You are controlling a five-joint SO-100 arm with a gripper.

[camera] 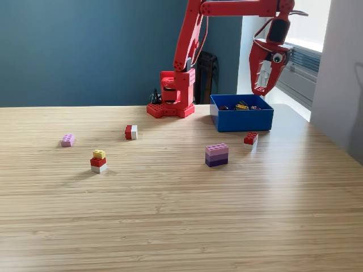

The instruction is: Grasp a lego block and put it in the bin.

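Red claw (262, 89) above blue bin (242, 120)

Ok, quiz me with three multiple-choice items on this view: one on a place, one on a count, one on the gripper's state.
1. Where does the gripper hang?
A. above the bin
B. over the pink block
C. flat on the table

2. How many blocks or stacks lie loose on the table outside the bin?
A. two
B. five
C. eight

3. What is in the gripper?
A. a yellow block
B. a purple stack
C. a red block

Key: 1 A, the tip sits just over the bin's far right corner in the exterior view. 2 B, pink block, red-white block, yellow-red-white stack, purple stack, red block. 3 C, a red block shows between the jaws.
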